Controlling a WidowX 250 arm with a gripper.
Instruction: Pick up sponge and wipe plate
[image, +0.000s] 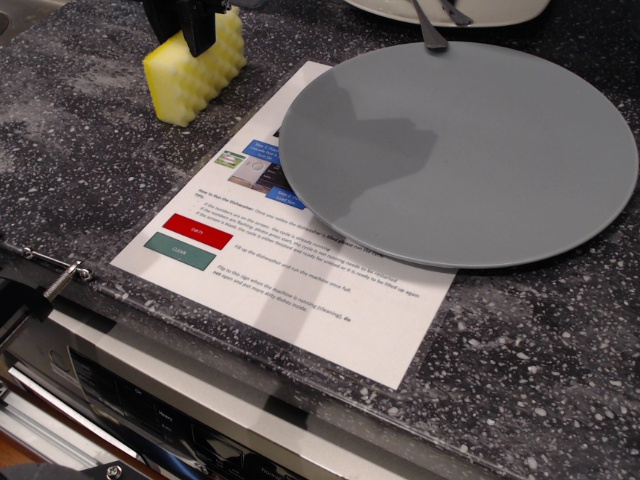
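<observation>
The yellow sponge (196, 75) lies on the dark speckled counter at the upper left, its ridged face toward me. My gripper (182, 24) comes down from the top edge, and its two black fingers (199, 28) pinch the sponge's upper end. The sponge still rests on the counter. The large grey plate (460, 150) lies flat to the right, partly on a printed sheet, about a hand's width from the sponge. Most of the gripper is cut off by the top of the frame.
A white printed sheet (300, 290) lies under the plate's left edge. A white dish (470, 12) with cutlery (430, 32) stands behind the plate. The counter's front edge runs along the lower left, with a metal clamp (62, 277) and an appliance panel below.
</observation>
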